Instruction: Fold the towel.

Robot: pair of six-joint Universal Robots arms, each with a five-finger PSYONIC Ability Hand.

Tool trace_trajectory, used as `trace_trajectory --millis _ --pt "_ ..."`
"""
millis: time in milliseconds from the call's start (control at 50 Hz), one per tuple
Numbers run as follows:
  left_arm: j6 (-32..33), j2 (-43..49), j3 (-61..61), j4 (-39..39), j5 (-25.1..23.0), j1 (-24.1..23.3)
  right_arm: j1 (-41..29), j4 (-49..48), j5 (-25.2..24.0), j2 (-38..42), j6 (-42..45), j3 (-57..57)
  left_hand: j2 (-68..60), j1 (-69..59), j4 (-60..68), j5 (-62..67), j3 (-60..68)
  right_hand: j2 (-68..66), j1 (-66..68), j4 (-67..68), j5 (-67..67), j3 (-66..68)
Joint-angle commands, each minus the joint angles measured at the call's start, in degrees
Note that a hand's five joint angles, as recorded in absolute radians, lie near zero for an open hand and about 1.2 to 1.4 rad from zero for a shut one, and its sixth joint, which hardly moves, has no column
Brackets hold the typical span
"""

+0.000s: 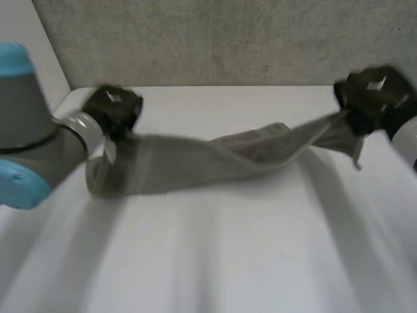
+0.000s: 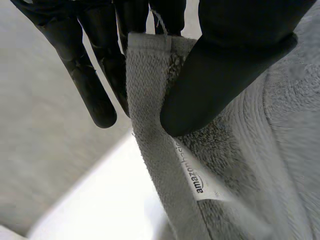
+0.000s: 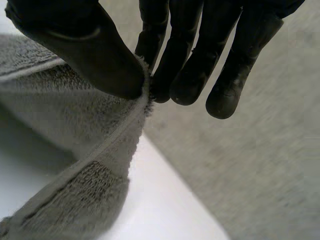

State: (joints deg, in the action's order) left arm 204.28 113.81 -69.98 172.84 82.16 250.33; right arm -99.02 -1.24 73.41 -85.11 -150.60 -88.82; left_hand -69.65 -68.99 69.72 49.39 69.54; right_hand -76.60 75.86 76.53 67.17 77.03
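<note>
**Towel Held Stretched Between Both Hands**

1. Table (image 1: pixel 228 261): white surface. A speckled grey wall (image 1: pixel 228 39) stands along its far edge.

2. Towel (image 1: pixel 195 166): grey terry cloth, stretched across the far part of the table between the two hands. The span sags and twists near its middle. The end at the left hand hangs as a broad flap. The end at the right hand narrows to a bunched strip. Whether the lowest part touches the table cannot be determined.

3. Left arm (image 1: pixel 26 130): grey joint with light-blue caps, located at the near left of the table.

4. Left hand (image 1: pixel 114 107): grips the towel at its hemmed edge. The thumb (image 2: pixel 225 75) presses the cloth against the fingers (image 2: pixel 90 85) behind it.

5. Right hand (image 1: pixel 371 98): grips the opposite end. The thumb (image 3: pixel 90 50) pinches the towel edge against the nearest of the fingers (image 3: pixel 225 60); the other fingers extend beside it, clear of the cloth.

6. Label (image 2: pixel 200 180): white printed tag, sewn to the towel just beyond the left thumb tip.
</note>
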Motion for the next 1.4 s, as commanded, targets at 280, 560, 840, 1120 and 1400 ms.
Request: trace_trajectory --millis 280,560,840,1120,1400 --pt "-12.41 -17.66 -7.45 1.80 5.29 4.20 1.81 41.94 -4.24 7.33 11.30 32.66 -10.35 -11.01 10.28 20.61 10.46 -3.40 4.14 3.47 2.83 2.97" --pt "-11.80 6.67 5.18 1.45 8.20 4.11 -6.09 31.25 4.36 28.05 18.41 41.52 -10.35 -11.01 10.28 20.61 10.46 -3.40 4.14 3.47 2.83 2.97" --pt "-23.53 1.26 23.31 35.10 7.75 4.63 -9.09 -30.29 8.77 15.53 17.28 36.73 -10.35 -11.01 10.28 20.61 10.46 -3.40 4.14 3.47 2.83 2.97" --pt "-30.70 0.80 3.57 28.61 -0.06 10.09 -8.65 -1.16 3.06 18.66 15.43 27.67 -10.35 -11.01 10.28 20.61 10.46 -3.40 4.14 3.47 2.83 2.97" --pt "-13.84 1.33 -16.75 28.52 -2.88 9.91 -8.82 0.28 2.87 27.70 15.25 13.42 -10.35 -11.01 10.28 20.61 10.46 -3.40 4.14 3.47 2.83 2.97"
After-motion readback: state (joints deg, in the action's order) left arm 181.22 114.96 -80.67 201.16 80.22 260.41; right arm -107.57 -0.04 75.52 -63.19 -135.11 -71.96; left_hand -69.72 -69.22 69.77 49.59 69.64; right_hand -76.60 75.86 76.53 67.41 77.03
